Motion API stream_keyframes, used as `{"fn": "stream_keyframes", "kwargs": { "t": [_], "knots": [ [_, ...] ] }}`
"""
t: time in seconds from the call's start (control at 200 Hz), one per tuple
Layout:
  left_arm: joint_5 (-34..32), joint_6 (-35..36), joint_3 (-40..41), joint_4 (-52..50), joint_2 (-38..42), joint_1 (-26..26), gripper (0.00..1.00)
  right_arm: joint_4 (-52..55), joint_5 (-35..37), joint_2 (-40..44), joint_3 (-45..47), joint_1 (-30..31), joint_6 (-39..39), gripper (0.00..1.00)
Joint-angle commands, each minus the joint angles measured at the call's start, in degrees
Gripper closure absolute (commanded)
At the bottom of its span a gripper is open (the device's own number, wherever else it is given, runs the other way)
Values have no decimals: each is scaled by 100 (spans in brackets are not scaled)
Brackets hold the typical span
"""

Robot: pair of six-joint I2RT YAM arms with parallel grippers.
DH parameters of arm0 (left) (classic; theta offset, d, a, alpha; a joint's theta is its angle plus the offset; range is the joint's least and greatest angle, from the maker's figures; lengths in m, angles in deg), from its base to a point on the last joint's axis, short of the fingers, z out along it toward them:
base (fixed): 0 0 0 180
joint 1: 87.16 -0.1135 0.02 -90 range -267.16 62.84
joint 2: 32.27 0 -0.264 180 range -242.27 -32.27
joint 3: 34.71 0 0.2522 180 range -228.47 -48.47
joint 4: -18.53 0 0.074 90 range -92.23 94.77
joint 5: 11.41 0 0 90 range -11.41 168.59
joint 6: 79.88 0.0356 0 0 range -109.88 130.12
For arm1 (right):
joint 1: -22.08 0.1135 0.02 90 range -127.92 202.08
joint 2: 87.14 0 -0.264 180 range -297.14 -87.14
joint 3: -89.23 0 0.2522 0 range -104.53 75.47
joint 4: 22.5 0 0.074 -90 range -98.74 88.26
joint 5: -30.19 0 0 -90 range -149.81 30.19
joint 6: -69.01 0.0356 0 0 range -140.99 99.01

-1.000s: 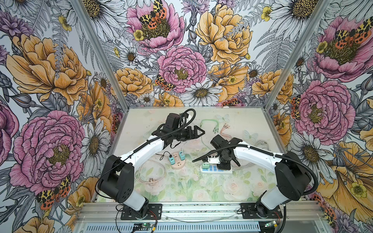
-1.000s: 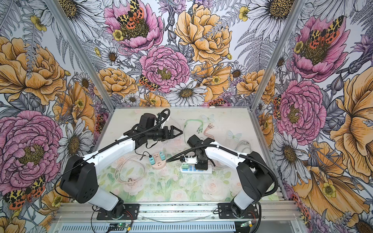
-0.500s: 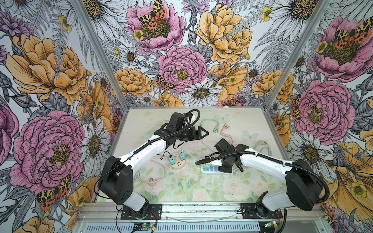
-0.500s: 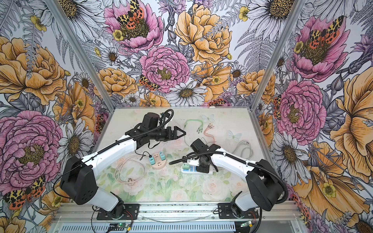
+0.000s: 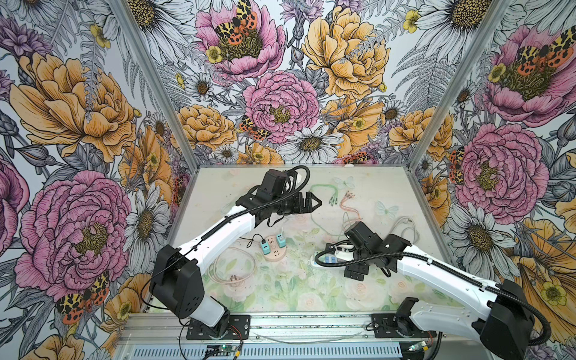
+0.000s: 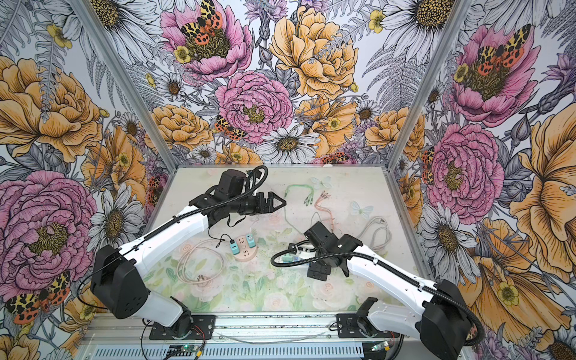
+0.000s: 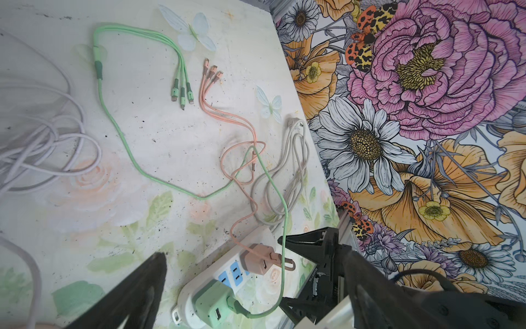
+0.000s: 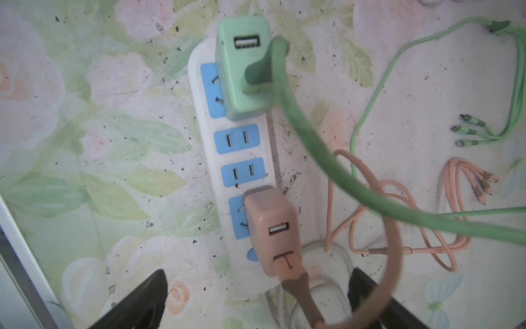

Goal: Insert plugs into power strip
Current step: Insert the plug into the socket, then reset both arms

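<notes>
Floral walls enclose the pale flowered counter point(image 5: 218, 193). In the right wrist view, the green plug point(image 8: 244, 68) and pink-brown plug point(image 8: 271, 228) sit in the white power strip point(image 8: 242, 148) at frame centre. In a top view, two teal plugs point(image 5: 265, 249) stand in the round strip point(image 5: 274, 256) at mid-frame. The left pincer point(image 5: 314, 202) and right pincer point(image 8: 257, 272) are both spread and empty. The pink cable point(image 8: 395, 228) loops beside the right pincer, so pulling away could snag it and drag that plug out.

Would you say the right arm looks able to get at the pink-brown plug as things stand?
Probably yes: the open right pincer hovers right over the pink-brown plug, with only the green cable crossing beside it.
</notes>
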Motion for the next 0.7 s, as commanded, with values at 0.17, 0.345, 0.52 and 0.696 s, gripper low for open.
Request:
{"fn": "stream_keyframes", "kwargs": {
  "t": [0.17,0.345,0.52,0.696],
  "knots": [
    [-675,798,-240,-429,286,-679,1,-867,-253,1325,-23,-1638,108,0],
    [-2855,1781,509,-256,820,-1437,1,-3613,-778,1592,838,-3122,1534,0],
    [-4093,2633,2305,1310,1629,-2315,1,-6507,-153,928,1958,-3783,2769,0],
    [-3634,2809,4090,3329,2251,-3108,1,-8009,-88,154,2755,-3933,3105,1]
  ]
}}
